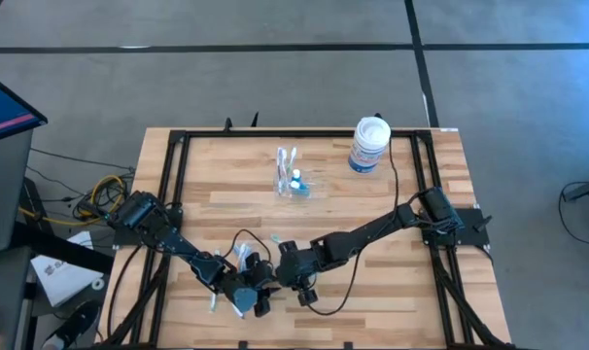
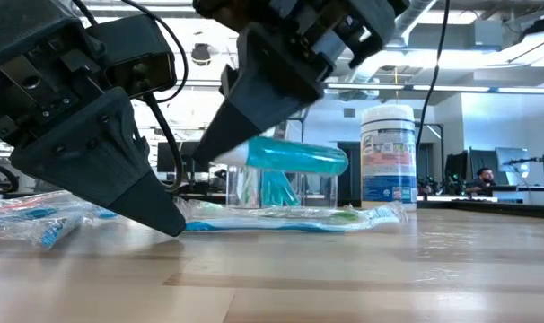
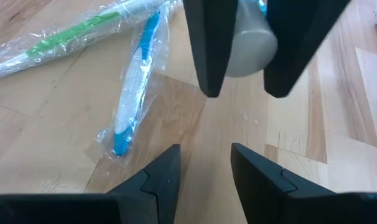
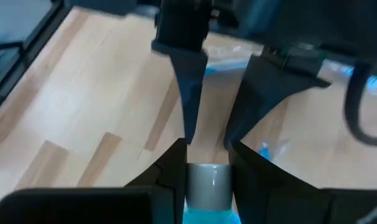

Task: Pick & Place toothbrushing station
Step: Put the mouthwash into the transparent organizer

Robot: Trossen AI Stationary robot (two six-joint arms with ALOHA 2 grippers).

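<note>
The clear organizer (image 1: 293,181) stands at the table's far middle with toothbrushes upright in it; it also shows behind the grippers in the low view (image 2: 274,190). My right gripper (image 4: 207,152) is near the table's front middle (image 1: 281,275), shut on a teal toothpaste tube (image 2: 299,160) with a white cap. My left gripper (image 3: 205,162) is open and empty, facing it tip to tip (image 1: 256,294), low over the table (image 2: 164,218). My right gripper pinches the toothpaste tube between its two fingers at its white cap end (image 4: 207,180). The cap (image 3: 251,43) sits between the finger pads and the teal body runs back between the fingers. The fingers slant down from above. The tube hangs about level, clear of the table.
Two plastic-wrapped toothbrushes lie on the wood by the grippers, one blue (image 3: 131,93) and one green (image 3: 70,34). A white jar with a blue label (image 1: 369,144) stands at the far right. The black frame (image 1: 170,185) runs along the table's edges.
</note>
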